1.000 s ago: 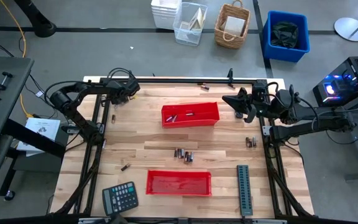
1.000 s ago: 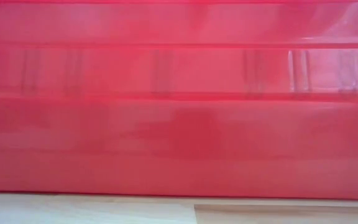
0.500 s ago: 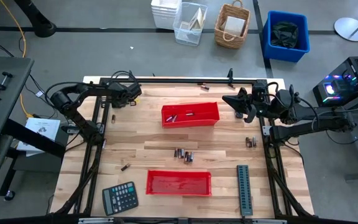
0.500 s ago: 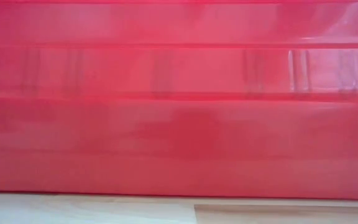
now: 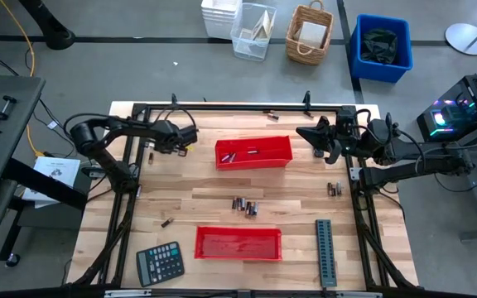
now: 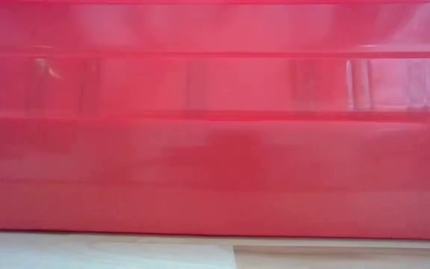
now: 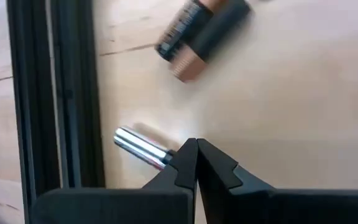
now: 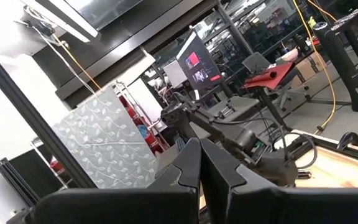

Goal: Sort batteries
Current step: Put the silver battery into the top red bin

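Now left gripper [image 7: 196,163] closed near battery [image 7: 140,147] beside frame rail [image 7: 48,93], right gripper [image 8: 199,163] closed, empty

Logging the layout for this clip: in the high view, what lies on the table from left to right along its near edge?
Calculator → near red tray → long grey ridged strip.

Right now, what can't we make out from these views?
- Low view: the near red tray fills the picture, hiding the table, batteries and both arms.
- High view: batteries mid-table and in the far red tray are too small to tell types apart.
- Left wrist view: the left end effector covers one end of the silver cylinder; whether they touch is unclear.
- Right wrist view: the right end effector faces the room; only a strip of tabletop shows.
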